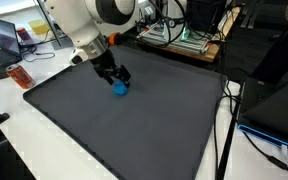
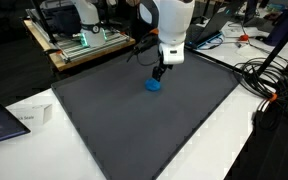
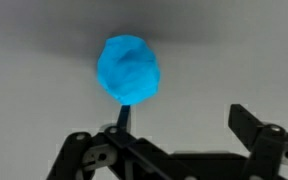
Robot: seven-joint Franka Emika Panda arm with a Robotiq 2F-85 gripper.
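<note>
Lying on the matte dark-grey mat (image 1: 134, 130), a lumpy round blue ball (image 1: 119, 88) sits just below the hand (image 1: 115, 77), whose fingers are spread wide and grip nothing.

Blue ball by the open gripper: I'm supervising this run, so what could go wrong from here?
1. In the wrist view the ball sits off-centre, close to one finger of the open gripper; closing might knock it aside rather than catch it.
2. It looks round and lies loose on the flat mat, so a nudge could send it rolling.
</note>
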